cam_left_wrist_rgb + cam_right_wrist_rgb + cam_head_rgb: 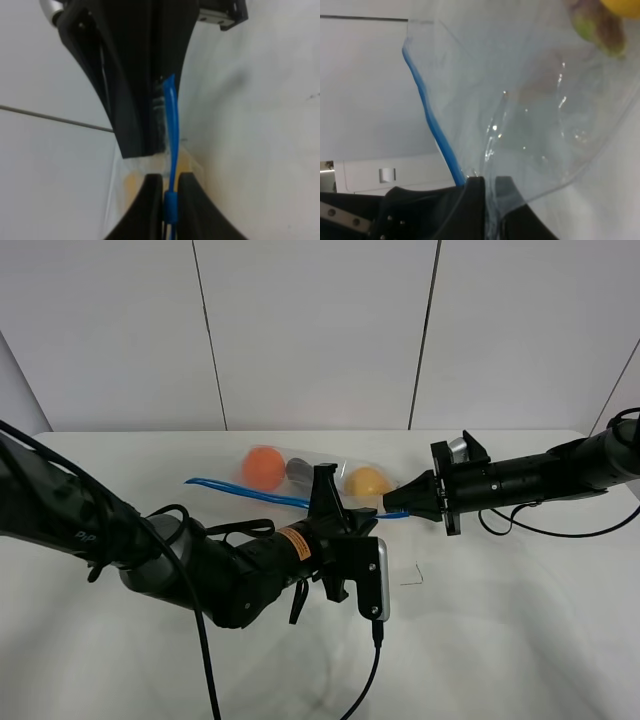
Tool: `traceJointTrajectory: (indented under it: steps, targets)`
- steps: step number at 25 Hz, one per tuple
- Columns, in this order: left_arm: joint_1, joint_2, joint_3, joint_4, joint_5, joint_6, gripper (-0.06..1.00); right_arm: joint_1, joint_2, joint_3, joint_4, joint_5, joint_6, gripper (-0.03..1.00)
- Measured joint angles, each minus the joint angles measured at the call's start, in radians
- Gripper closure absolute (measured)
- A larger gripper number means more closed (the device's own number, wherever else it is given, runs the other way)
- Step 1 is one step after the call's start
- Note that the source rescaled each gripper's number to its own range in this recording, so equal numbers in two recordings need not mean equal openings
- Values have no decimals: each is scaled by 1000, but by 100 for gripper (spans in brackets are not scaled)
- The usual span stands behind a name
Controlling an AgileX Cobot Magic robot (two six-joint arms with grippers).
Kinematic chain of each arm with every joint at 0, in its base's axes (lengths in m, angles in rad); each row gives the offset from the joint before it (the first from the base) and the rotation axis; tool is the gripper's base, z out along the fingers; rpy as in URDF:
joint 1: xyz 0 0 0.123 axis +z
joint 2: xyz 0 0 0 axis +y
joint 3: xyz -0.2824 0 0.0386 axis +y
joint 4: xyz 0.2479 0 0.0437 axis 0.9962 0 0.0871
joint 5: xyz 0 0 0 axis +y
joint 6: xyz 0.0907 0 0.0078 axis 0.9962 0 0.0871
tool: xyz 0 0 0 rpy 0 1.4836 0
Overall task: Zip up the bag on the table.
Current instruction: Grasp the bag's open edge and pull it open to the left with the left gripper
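Pinching the blue zipper strip between its two dark fingertips, the left gripper is closed on it, with no gap showing on either side of the strip. Just ahead along the same strip, the right gripper faces it. Its jaws are also closed, clamping the end of the strip and the clear plastic of the bag at that corner. From overhead, the left gripper comes up from the near side and the right gripper reaches in from the right. The two sit close together at the right part of the zipper strip.

The bag lies on the white table, toward its far edge and near the middle. The strip's free left end reaches out over the tabletop.

The left gripper's fingers cover part of the bag's middle. Behind them the eggplant shows only as a dark shape, its outline hard to read. The right wrist view cuts off the lemon at the frame edge, and a blurred greenish-brown patch shows just beside it. The clear film itself barely shows against the white.

Counted: two grippers, one bag, one strip, and three pieces inside: one orange, one eggplant and one lemon.
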Motion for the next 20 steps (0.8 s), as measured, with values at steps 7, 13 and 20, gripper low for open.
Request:
traceJointTrajectory:
  steps: [7, 13, 20]
  targets:
    - [65, 0, 0, 18, -3, 1, 94, 0, 0, -3, 23, -7, 0, 97]
    - [125, 0, 0, 28, -18, 27, 94, 0, 0, -3, 34, -7, 0, 97]
    - [152, 0, 1, 27, -26, 80, 94, 0, 0, -3, 37, -7, 0, 97]
